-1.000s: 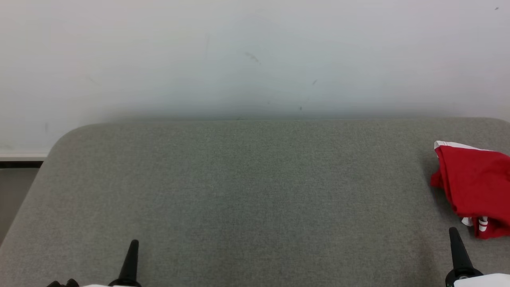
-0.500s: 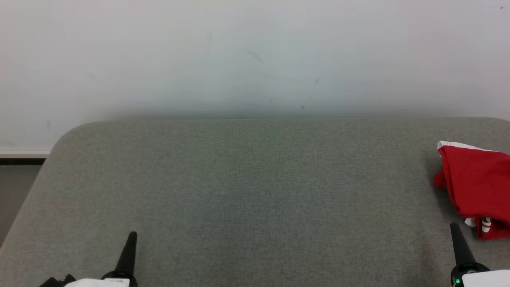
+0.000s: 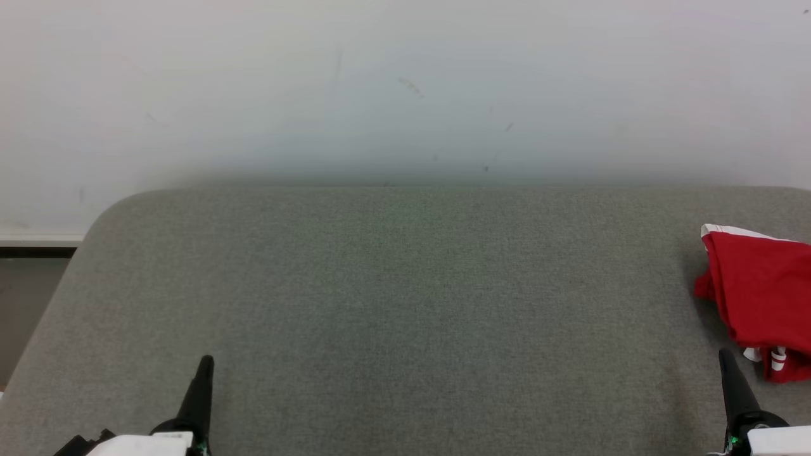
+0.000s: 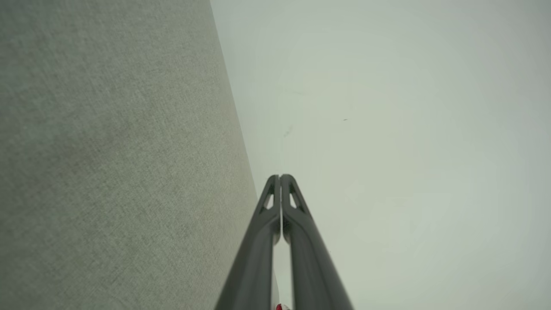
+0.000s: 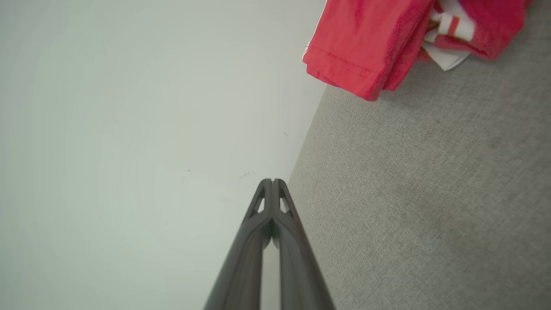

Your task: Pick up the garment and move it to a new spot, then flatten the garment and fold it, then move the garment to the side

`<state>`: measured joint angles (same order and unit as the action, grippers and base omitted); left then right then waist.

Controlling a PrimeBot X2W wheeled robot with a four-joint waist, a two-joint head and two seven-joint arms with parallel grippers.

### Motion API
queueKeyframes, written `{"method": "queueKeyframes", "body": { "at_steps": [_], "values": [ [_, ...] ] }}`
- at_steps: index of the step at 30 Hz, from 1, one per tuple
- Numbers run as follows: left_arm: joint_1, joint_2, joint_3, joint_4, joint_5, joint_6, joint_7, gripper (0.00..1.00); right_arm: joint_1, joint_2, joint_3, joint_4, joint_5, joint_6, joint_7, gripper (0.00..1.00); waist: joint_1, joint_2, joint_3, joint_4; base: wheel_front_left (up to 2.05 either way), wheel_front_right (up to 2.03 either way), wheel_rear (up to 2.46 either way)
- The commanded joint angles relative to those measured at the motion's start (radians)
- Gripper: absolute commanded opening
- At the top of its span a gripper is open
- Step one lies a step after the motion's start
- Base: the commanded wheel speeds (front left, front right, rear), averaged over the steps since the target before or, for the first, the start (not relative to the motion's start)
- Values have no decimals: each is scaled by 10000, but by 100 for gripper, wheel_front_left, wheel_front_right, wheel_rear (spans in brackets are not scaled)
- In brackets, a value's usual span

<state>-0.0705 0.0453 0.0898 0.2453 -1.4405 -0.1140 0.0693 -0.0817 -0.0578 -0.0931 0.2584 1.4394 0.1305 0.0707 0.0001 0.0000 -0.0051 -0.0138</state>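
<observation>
Over the grey surface (image 3: 405, 285), left fingers (image 4: 256, 258) and right fingers (image 5: 292, 258) together, empty.

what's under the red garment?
The red garment lies bunched on the grey table. Its white striped trim pokes out at the near edge. Anything beneath the folds is covered.

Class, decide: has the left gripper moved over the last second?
Yes. The left gripper has shifted up the head view, toward the table's far edge.

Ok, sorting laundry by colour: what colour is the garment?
The garment is red with white trim, clearest in the right wrist view.
</observation>
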Motion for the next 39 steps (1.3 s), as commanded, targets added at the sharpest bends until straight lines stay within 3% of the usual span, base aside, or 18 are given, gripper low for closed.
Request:
{"method": "queueKeyframes", "body": {
  "at_steps": [1, 24, 39],
  "values": [
    [-155, 71, 62, -29, -165, -73, 59, 0, -192, 8, -49, -82, 174, 3, 54, 0, -1, 0, 3, 6, 0, 0, 0],
    [-445, 80, 267, 3, -1789, -204, 475, 0, -333, 83, -249, -169, 1768, 4, 465, 0, -1, 0, 80, 135, 0, 0, 0],
    [-442, 79, 266, 2, -1787, -196, 484, 0, -331, 81, -244, -160, 1742, 4, 475, 0, -1, 0, 82, 138, 0, 0, 0]
  ]
}}
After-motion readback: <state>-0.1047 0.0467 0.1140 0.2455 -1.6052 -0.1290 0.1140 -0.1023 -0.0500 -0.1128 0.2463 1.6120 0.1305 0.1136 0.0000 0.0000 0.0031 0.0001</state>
